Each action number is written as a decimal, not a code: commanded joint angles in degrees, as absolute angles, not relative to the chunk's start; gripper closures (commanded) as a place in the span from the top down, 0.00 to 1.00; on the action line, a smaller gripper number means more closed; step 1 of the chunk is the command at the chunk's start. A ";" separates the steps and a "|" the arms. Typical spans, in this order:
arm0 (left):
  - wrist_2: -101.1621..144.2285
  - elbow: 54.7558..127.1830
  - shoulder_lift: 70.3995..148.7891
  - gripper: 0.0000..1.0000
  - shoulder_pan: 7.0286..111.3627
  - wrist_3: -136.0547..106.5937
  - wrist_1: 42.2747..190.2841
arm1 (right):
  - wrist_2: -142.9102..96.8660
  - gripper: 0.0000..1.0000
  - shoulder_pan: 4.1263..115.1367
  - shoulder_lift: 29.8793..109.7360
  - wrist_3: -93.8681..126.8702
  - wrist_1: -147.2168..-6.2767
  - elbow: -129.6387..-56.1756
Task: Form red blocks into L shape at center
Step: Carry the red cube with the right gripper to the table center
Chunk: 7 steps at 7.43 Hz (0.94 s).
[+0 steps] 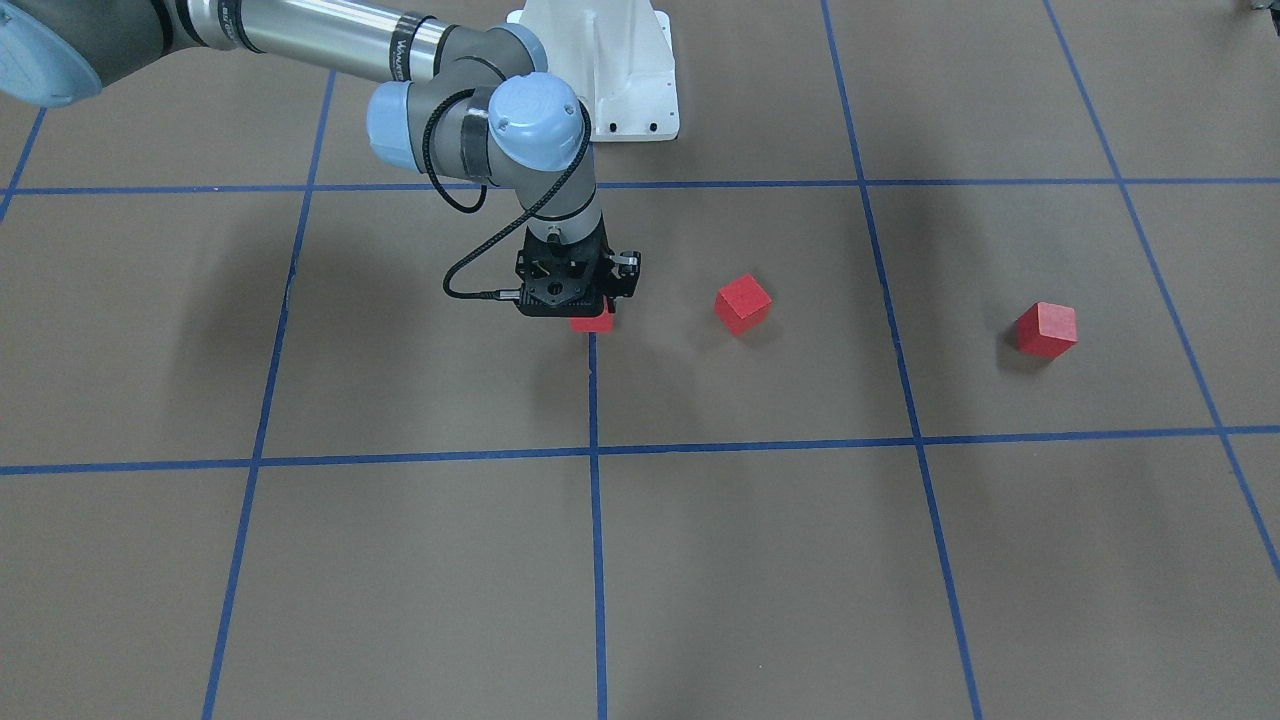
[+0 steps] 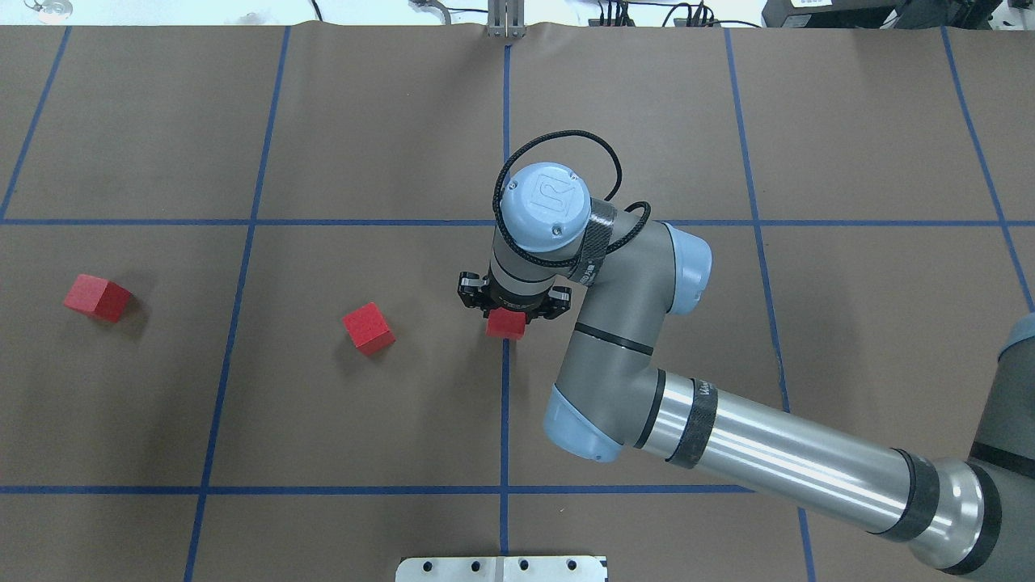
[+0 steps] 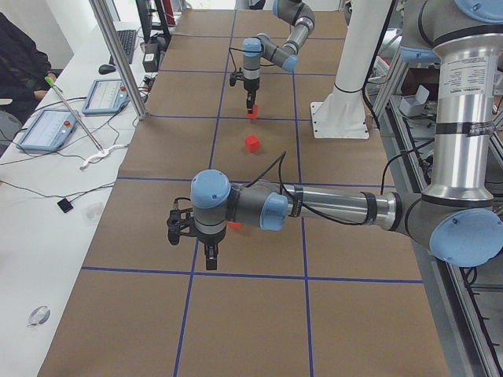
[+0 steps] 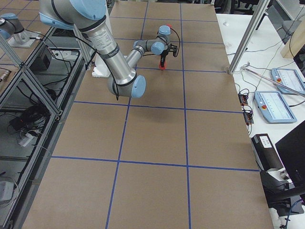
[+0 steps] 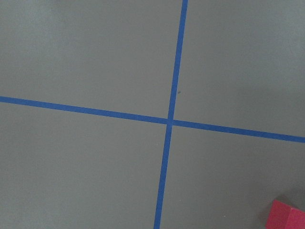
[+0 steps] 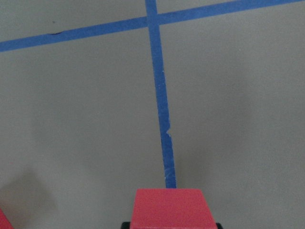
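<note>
Three small red blocks lie on the brown table. My right gripper (image 2: 506,322) stands upright at the table's centre, shut on one red block (image 2: 506,324) at the end of a blue tape line; the block also shows in the front view (image 1: 592,322) and the right wrist view (image 6: 171,207). A second red block (image 2: 369,327) sits rotated a little to its left. The third red block (image 2: 97,297) lies far left, and its corner shows in the left wrist view (image 5: 288,217). My left gripper (image 3: 210,263) hovers near that block; I cannot tell whether it is open.
Blue tape lines (image 2: 504,404) divide the table into large squares. The white arm mount (image 1: 610,70) stands at the robot's edge. A side bench with tablets (image 3: 47,126) and a seated person (image 3: 16,63) lies beyond the table's far edge.
</note>
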<state>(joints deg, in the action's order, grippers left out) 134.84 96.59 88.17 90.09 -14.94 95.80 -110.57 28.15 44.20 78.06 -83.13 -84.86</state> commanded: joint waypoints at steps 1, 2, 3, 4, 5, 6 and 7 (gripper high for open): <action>134.91 96.68 88.24 1.00 90.09 -14.94 95.80 | -110.57 0.00 27.95 44.12 77.34 -83.14 -83.68; 134.91 96.68 88.24 1.00 90.09 -14.94 95.80 | -110.65 0.00 27.95 44.03 77.26 -83.14 -83.67; 134.91 96.68 88.24 1.00 90.09 -14.94 95.80 | -110.65 0.01 27.95 44.03 77.26 -83.23 -83.67; 134.91 96.68 88.24 1.00 90.09 -14.94 95.80 | -110.57 0.47 27.86 44.21 77.17 -83.23 -83.58; 134.91 96.68 88.16 1.00 90.09 -14.94 95.80 | -109.70 0.65 27.43 44.30 76.21 -83.23 -83.58; 135.00 96.68 88.15 1.00 90.09 -14.85 95.80 | -109.69 0.89 27.33 44.12 76.03 -83.15 -83.67; 136.83 96.68 88.24 1.00 90.09 -14.85 95.80 | -109.77 0.98 27.33 43.95 76.03 -83.23 -83.76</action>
